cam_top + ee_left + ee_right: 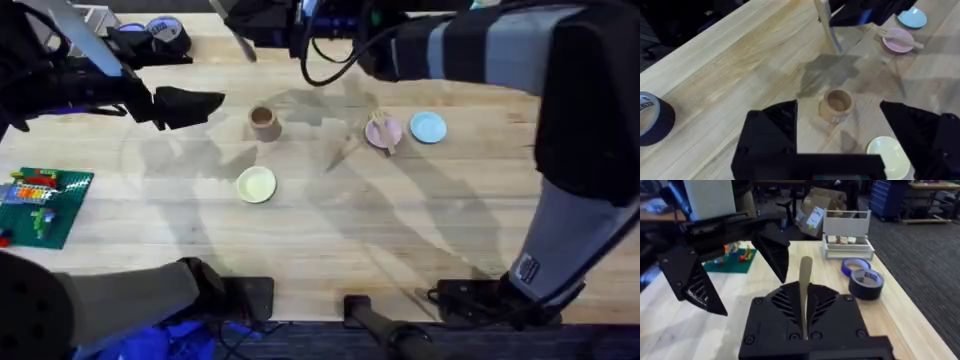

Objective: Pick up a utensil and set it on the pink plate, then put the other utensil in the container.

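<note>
Overhead: fork lies on pink plate, right of centre; first step done. Right pincer clamped on spoon, raised at frame top. Left pincer apart, hovering left of cup, upper centre on counter. Spoon into cup pending.

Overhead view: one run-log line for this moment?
fork: on pink plate | spoon: held in right end effector, off table | container: empty | left end effector: open

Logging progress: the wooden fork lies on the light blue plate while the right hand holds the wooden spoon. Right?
Not quite. The overhead view shows the wooden fork on the small pink plate, not the light blue plate. The right hand does hold the wooden spoon.
</note>
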Robot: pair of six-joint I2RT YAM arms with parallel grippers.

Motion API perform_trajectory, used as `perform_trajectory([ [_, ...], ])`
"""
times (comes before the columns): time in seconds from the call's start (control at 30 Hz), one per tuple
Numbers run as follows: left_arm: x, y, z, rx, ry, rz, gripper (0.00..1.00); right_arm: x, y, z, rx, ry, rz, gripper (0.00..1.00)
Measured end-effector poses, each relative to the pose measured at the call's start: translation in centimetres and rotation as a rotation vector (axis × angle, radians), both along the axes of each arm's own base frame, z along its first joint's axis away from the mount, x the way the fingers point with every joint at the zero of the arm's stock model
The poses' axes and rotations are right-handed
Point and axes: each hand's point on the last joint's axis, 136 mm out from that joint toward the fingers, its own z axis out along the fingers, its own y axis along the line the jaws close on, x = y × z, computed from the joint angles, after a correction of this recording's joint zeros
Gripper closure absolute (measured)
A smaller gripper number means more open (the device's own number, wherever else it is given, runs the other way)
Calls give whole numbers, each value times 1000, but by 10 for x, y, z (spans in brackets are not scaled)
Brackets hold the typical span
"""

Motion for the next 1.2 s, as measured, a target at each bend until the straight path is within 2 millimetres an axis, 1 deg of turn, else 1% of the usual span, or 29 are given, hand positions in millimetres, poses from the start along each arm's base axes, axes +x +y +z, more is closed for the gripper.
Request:
perform_trajectory([
  [0.17, 1, 1, 0, 11, -13, -2, 8, -1, 4, 4, 79, -11, 22, 965],
  [0.27, 2, 1, 0, 13, -15, -2, 8, -6, 1, 9, 127, -23, 46, 965],
  [0.33, 2, 2, 0, 14, -14, -2, 8, -8, -1, 8, 138, -6, 58, 965],
  [0.57, 2, 2, 0, 16, -15, -1, 8, -5, -15, -9, 124, 73, 50, 965],
  [0.73, 2, 2, 0, 16, -14, -1, 8, 1, -22, -11, 134, 73, 36, 965],
  [0.93, 2, 2, 0, 16, -14, -1, 8, 0, -21, -23, 191, 60, 53, 965],
  [1.2, 2, 2, 0, 15, -14, -1, 8, -1, -21, -41, 248, 118, 63, 965],
])
